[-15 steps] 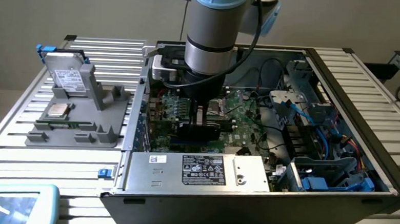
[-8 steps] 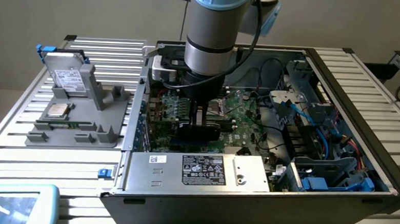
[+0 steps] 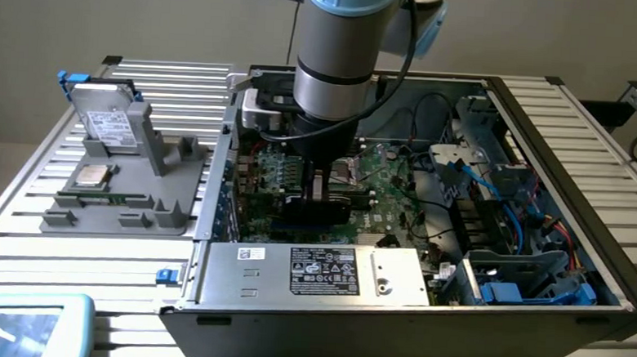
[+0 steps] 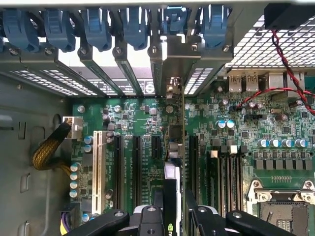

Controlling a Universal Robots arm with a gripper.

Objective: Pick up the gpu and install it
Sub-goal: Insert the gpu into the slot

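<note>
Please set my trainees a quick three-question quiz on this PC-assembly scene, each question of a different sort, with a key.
1. True or false: the gripper holds the gpu inside the open case.
2. On the grey tray, the hard drive is: A) propped upright, B) lying flat, C) hanging from a cable.
3. Fill in: in the wrist view, the slot latches along the case's back wall are ____ in colour.

Key: 1 true; 2 A; 3 blue.
</note>
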